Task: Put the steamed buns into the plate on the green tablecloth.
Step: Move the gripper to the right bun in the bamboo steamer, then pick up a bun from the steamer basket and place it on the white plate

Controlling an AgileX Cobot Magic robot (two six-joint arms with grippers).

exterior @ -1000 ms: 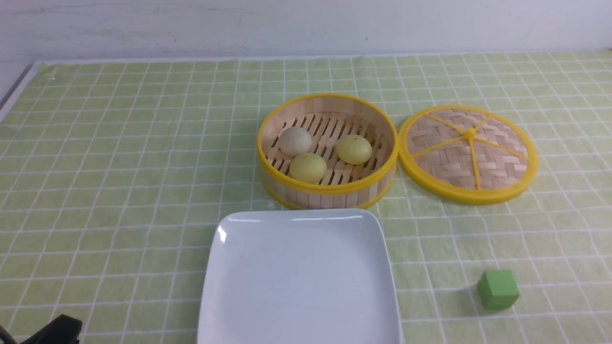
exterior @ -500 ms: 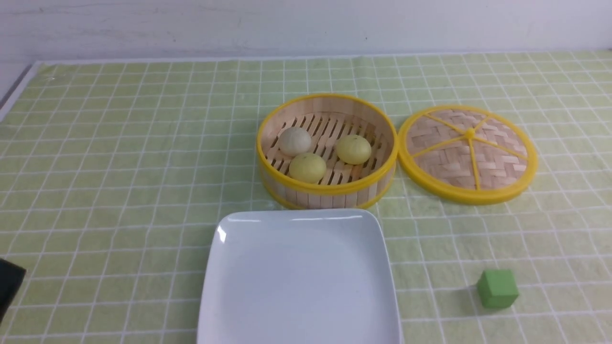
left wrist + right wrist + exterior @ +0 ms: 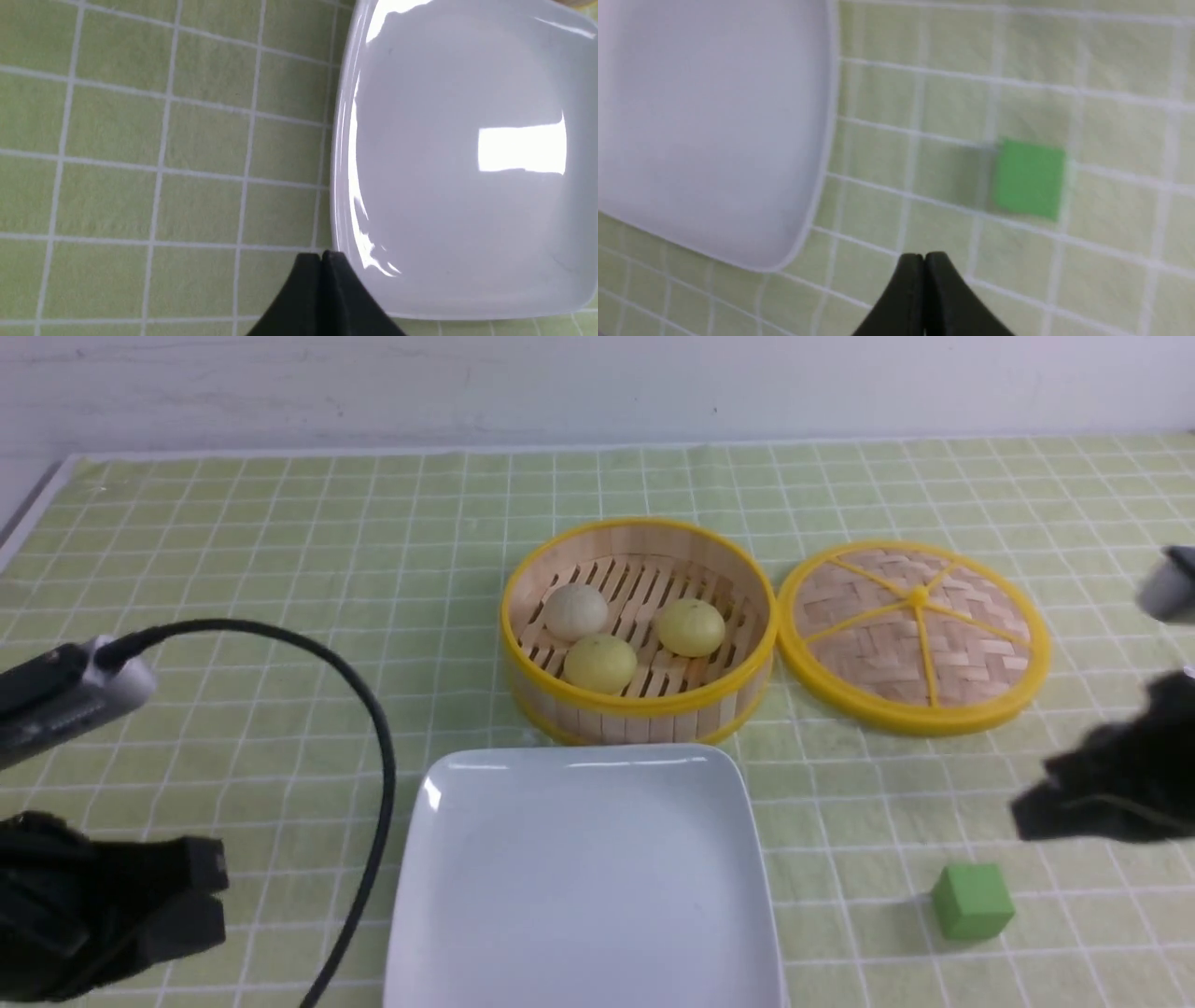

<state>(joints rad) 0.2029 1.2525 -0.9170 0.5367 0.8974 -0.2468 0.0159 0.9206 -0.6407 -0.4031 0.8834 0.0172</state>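
My left gripper (image 3: 321, 261) is clenched, empty, just beside the glossy square plate (image 3: 579, 761) on the green tablecloth (image 3: 233, 569). The three smooth, domed steamed buns (image 3: 600, 663) sit in the slatted bamboo basket (image 3: 644, 714) beyond the plate, forward of both arms. My right gripper (image 3: 924, 261), clenched too, looks nearer them, though it's blurred.

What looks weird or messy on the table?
Nothing is spilled or broken. The only oddball is a little green cube lying alone on the green tablecloth, right of the plate. The three steamed buns sit neatly in the steamer basket, its lid flat beside it.
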